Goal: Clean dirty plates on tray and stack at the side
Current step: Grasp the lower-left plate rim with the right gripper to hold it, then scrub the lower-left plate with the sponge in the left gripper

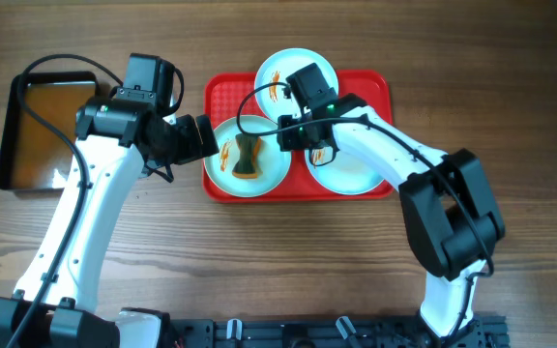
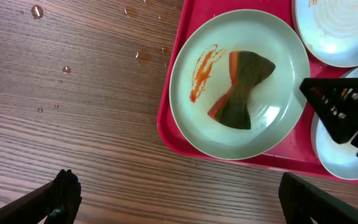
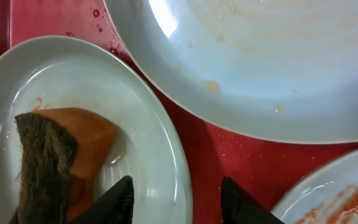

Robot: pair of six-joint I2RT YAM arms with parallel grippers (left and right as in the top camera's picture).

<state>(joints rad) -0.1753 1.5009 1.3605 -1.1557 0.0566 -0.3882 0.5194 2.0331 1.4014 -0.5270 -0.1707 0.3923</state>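
Progress looks slight to us: all three plates sit on the red tray (image 1: 377, 85), and we see no stack beside it. Starting at the left, the black tray (image 1: 27, 159) lies well out to the left of the left hand (image 2: 176, 186). That hand's fingers (image 2: 64, 193) are spread wide above bare worktop (image 2: 73, 112) with nothing between them, and a few water drops (image 2: 37, 11) lie ahead of it and to its left. Just ahead of that hand is the sponge plate (image 2: 284, 93), carrying a red sauce streak (image 2: 202, 65) and the sponge (image 2: 241, 90), which lies loose near the plate's middle with neither hand touching it. The right hand (image 3: 176, 193) hovers just to the right of the sponge, above that plate's rim and the tray floor. Its fingers (image 3: 114, 199) are also apart and hold nothing. Ahead of it a second plate (image 3: 278, 56) shows pale residue and droplets, and at its right a third plate (image 3: 347, 186) bears red smears. We judge that wiping is only beginning at best. Every plate we can read is soiled to some degree, so the cleaning and all of the stacking are left to do.
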